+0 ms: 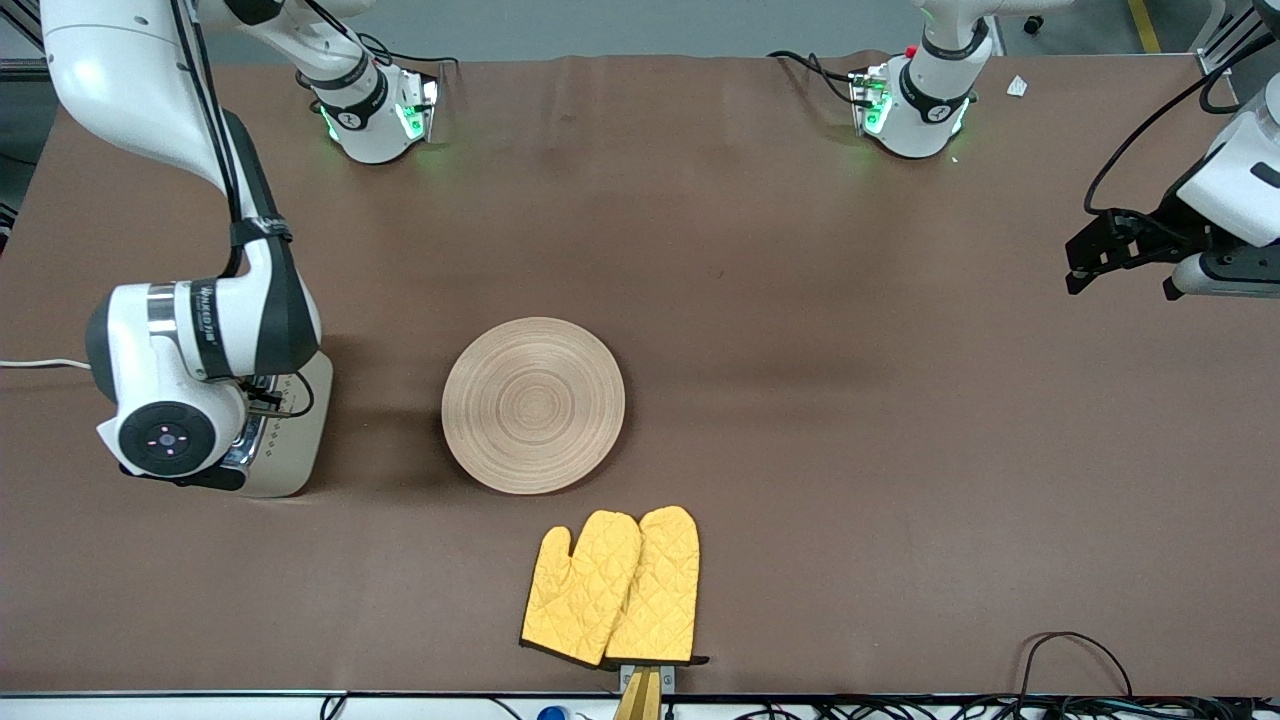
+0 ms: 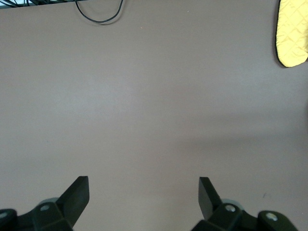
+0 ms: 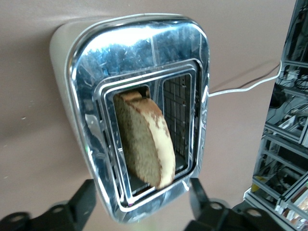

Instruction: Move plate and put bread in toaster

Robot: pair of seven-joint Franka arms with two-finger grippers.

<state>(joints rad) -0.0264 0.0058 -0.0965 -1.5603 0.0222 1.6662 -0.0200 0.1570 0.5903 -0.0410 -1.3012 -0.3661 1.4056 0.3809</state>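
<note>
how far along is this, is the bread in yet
Nearly done. The bread already stands in a slot of the toaster, and the plate lies bare mid-table. The right gripper is open over the toaster, holding nothing. The left gripper waits open at its end. Left: pulling the right arm away.

The right gripper (image 3: 139,204) hung just above the toaster (image 3: 139,115), one slot blocked by the bread (image 3: 144,142). Bare table (image 1: 850,420) lay open between the plate (image 1: 533,405) and the left gripper (image 2: 143,195); yellow mitts (image 1: 615,588) lay nearer the camera
</note>
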